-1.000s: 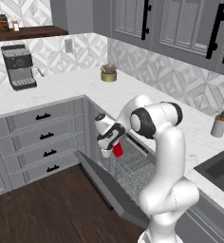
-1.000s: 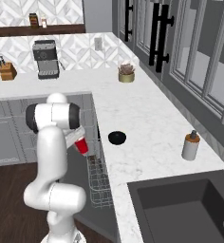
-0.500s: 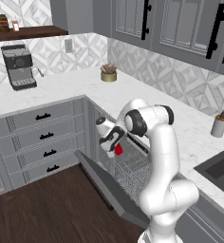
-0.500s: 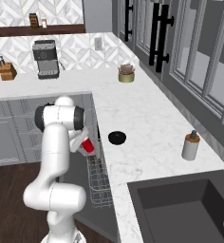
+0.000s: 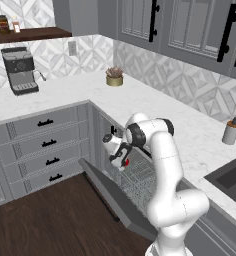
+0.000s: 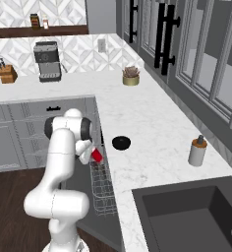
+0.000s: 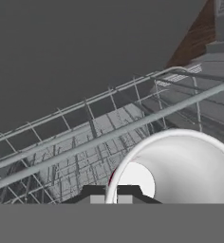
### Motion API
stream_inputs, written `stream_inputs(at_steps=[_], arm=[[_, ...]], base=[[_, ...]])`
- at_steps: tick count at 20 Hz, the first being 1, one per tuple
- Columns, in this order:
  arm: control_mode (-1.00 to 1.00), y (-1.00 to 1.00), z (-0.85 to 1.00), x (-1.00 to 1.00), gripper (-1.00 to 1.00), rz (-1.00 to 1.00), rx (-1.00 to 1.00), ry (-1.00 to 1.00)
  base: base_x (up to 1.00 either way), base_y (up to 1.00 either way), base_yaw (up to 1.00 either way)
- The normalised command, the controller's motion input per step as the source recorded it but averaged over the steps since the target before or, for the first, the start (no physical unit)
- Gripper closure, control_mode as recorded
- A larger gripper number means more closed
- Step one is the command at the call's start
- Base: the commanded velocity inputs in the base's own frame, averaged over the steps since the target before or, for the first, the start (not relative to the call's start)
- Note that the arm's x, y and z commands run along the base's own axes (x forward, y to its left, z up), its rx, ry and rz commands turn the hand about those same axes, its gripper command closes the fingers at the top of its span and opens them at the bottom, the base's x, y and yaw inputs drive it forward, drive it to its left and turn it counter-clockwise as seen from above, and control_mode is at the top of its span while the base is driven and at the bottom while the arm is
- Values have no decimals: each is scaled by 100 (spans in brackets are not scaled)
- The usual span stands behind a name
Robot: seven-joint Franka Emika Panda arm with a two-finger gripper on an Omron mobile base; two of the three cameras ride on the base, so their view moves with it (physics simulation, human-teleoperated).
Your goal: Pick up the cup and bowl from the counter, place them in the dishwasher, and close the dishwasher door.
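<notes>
Fingers (image 5: 121, 159) pinching the red cup (image 5: 125, 162) at frame center, low over the wire rack (image 5: 140, 179) of the open dishwasher (image 6: 102, 189). Hand view: cup's white inside at lower right above rack wires. Black bowl (image 6: 121, 142) sits center frame on the counter (image 6: 152, 133), near the edge.

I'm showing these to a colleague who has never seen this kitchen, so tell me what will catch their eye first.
First, the white arm bent low over the open dishwasher, its gripper shut on the red cup just above the wire rack. In the hand view the cup's white inside looms large over the rack wires. Next, the black bowl sits alone on the marble counter, with the dishwasher door hanging open.
</notes>
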Motion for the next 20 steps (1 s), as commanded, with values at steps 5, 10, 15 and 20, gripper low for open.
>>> stream_inputs(at_steps=[5, 10, 15, 20], arm=[[-100, -23, -48, 42, 100, 19, -2, 0], [-100, -23, -43, 33, 100, 19, 0, 0], [-100, -6, -57, 22, 100, 19, 0, 1], [-100, 94, -100, -59, -100, 15, -5, 6]], base=[[0, 0, 0], [0, 0, 0], [0, 0, 0], [0, 0, 0]])
